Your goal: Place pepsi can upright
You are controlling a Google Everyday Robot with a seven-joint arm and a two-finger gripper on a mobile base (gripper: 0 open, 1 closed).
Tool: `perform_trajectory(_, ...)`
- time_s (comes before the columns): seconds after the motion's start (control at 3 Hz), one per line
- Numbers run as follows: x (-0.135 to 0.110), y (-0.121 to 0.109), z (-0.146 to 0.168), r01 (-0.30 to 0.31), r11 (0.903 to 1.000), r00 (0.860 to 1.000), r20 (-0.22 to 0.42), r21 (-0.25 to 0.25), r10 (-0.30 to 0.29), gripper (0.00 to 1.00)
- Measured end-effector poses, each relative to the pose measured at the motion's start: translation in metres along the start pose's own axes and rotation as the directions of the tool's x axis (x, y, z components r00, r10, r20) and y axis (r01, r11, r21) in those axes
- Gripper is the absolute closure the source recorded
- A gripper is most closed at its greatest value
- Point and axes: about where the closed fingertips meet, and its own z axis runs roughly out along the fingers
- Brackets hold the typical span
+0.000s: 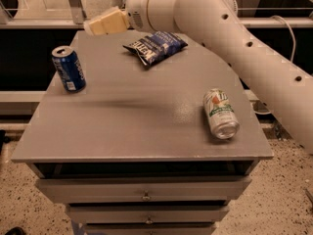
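The pepsi can (69,68) is blue with a silver top and stands upright, leaning slightly, near the left edge of the grey table top (137,126). My gripper (98,24) has cream fingers and hovers above the far left part of the table, up and to the right of the can, clear of it and holding nothing. The white arm runs from it to the right edge of the view.
A dark blue crinkled chip bag (155,45) lies at the back middle. A white-and-green soda can (221,113) lies on its side near the right front. Drawers (144,195) sit under the top. Railings and a glass panel stand behind.
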Motion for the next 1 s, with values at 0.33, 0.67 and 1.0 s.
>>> perform_trajectory(0.33, -0.002, -0.038, -0.030, 0.023, 0.9990, 1.000, -0.011, 0.037, -0.023, 0.00)
perform_trajectory(0.67, -0.026, -0.103, -0.100, 0.088, 0.9868, 0.996, -0.005, 0.136, -0.088, 0.00)
perform_trajectory(1.0, -0.028, -0.102, -0.097, 0.089, 0.9870, 0.996, 0.001, 0.134, -0.089, 0.00)
